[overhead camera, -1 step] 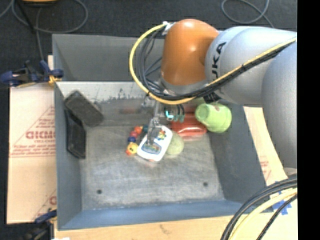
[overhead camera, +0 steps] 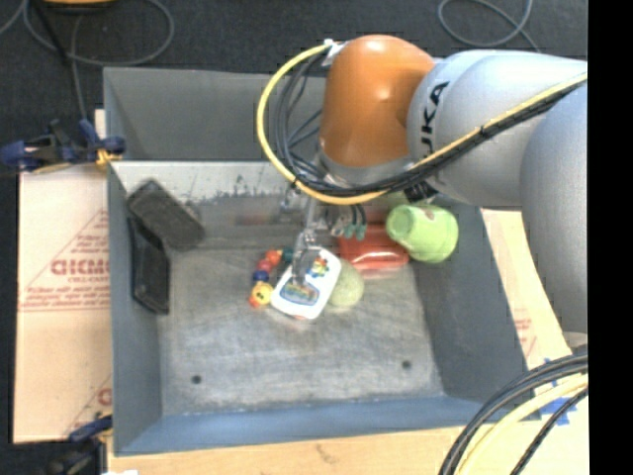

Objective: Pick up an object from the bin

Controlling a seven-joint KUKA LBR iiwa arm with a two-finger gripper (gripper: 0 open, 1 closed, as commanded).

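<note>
Grey bin point(overhead camera: 178, 117) | 2 black blocks point(overhead camera: 165, 216) | 1 green ball point(overhead camera: 425, 234) | 1 white toy point(overhead camera: 302, 295) | grip: cannot tell

grey arm point(overhead camera: 514, 137), orange wrist cover point(overhead camera: 371, 97), yellow cable point(overhead camera: 260, 117), kuka lettering point(overhead camera: 432, 117)

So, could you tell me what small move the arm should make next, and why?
Probably a short straight descent onto the white printed toy, I would judge: the gripper sits right above its upper edge in the bin's middle. A small colourful toy on its left and a pale green ball on its right lie close, so sideways drift risks knocking them.
</note>
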